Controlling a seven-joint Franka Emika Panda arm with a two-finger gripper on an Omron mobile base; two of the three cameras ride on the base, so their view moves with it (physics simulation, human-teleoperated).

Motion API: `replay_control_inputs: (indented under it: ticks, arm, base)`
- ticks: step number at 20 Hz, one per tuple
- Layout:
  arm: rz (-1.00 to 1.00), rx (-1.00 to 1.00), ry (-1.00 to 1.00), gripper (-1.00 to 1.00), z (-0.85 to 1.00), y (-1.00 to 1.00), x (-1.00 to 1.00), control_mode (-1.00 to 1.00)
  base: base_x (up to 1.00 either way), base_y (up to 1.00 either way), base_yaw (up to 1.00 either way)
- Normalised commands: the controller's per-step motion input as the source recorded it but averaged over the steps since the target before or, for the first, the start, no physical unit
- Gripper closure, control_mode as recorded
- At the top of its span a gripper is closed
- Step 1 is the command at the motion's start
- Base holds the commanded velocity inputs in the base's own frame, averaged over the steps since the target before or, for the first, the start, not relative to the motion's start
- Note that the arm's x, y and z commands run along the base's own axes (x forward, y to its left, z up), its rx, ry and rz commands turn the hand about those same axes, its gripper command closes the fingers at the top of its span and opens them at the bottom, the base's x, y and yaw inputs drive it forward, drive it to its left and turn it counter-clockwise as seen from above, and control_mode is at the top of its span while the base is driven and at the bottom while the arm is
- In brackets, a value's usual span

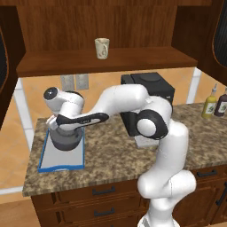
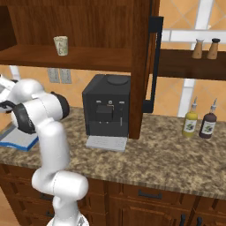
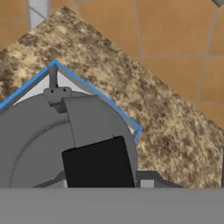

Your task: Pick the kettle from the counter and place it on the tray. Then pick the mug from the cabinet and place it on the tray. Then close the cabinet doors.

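The dark grey kettle (image 1: pixel 66 141) is at the far end of the blue-rimmed tray (image 1: pixel 53 156), on the left part of the granite counter (image 1: pixel 119 159). Whether its base touches the tray I cannot tell. My gripper (image 1: pixel 66 128) points straight down onto the kettle's top and is open around its arched handle (image 3: pixel 98 162). In the hand view the kettle's round lid (image 3: pixel 39 144) is close below, with a tray corner (image 3: pixel 97 92) beyond it. The cream mug (image 1: pixel 102 48) (image 2: pixel 61 45) stands upright on the cabinet shelf (image 1: pixel 111 62). Both cabinet doors (image 1: pixel 220 40) (image 2: pixel 143 66) stand open.
A tall black coffee machine (image 1: pixel 150 88) (image 2: pixel 108 106) stands on the counter right of the tray, behind my arm. Two sauce bottles (image 2: pixel 190 121) (image 2: pixel 208 124) are at the far right. Salt and pepper shakers (image 2: pixel 206 48) sit on a side shelf. Bare granite lies in front.
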Motion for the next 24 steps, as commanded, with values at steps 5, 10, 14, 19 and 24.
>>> replay_control_inputs:
  ticks: [5, 10, 14, 19, 24]
  arm:
    - [-0.10, 0.00, 0.00, 1.00, -0.37, 0.07, 0.50, -1.00]
    - [-0.08, 0.00, 0.00, 1.00, -0.28, 0.03, 0.28, -1.00]
    - [-0.08, 0.00, 0.04, -1.00, -0.25, 0.00, -0.03, -1.00]
    - [-0.10, 0.00, 0.01, -1.00, -0.08, -0.19, -0.07, -1.00]
    - [-0.02, 0.04, -0.07, -1.00, 0.00, -0.26, -0.30, -1.00]
  base:
    - [0.00, 0.00, 0.00]
    - [0.00, 0.00, 0.00]
    - [0.00, 0.00, 0.00]
    - [0.00, 0.00, 0.00]
    - [0.00, 0.00, 0.00]
